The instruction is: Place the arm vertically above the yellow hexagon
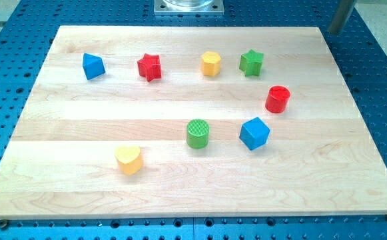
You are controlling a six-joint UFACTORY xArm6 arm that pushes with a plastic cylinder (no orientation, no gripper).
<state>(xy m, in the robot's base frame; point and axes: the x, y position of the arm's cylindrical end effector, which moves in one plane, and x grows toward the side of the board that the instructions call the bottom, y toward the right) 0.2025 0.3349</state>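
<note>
The yellow hexagon (pixel 210 64) sits near the view's top, at the middle of the wooden board (pixel 80 133). A red star (pixel 150 67) lies to its left and a green star (pixel 251 63) to its right. My rod enters at the view's top right corner. My tip (pixel 332 32) is just past the board's top right corner, far to the right of the yellow hexagon and touching no block.
A blue triangular block (pixel 93 66) is at the top left. A red cylinder (pixel 278 99), a blue cube (pixel 254 133) and a green cylinder (pixel 197 134) sit right of centre. A yellow heart (pixel 128 160) lies lower left. A metal base (pixel 188 6) is at the top edge.
</note>
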